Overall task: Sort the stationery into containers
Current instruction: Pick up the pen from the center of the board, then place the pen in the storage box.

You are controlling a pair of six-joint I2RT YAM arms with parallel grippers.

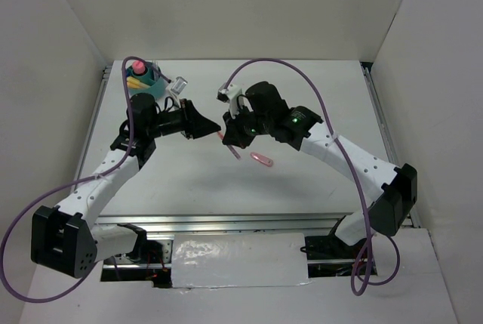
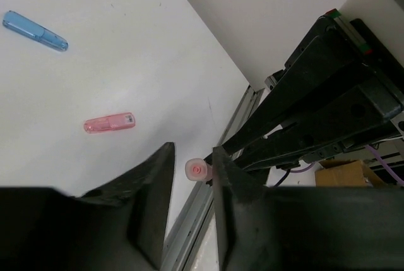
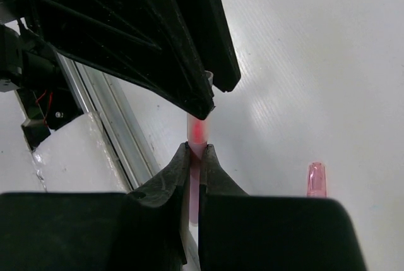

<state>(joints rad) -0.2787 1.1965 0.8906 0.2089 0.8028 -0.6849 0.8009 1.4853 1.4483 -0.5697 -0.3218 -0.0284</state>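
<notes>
A thin pink pen (image 3: 197, 131) hangs over the middle of the table, with my right gripper (image 3: 196, 151) shut on its shaft. In the top view the pen (image 1: 235, 150) slants down from the two grippers. My left gripper (image 2: 192, 163) stands open around the pen's round end (image 2: 197, 170); one finger touches it and a gap shows at the other. A pink clip (image 2: 109, 123) and a small blue piece (image 2: 35, 31) lie on the table. The teal tub (image 1: 155, 82) stands at the far left with yellow and pink items upright in it.
The camera on my left arm shows just right of the tub. The pink clip (image 1: 261, 160) rests below my right gripper (image 1: 229, 134). White walls close in the table at the left, back and right. A metal rail (image 1: 226, 222) runs along the near edge.
</notes>
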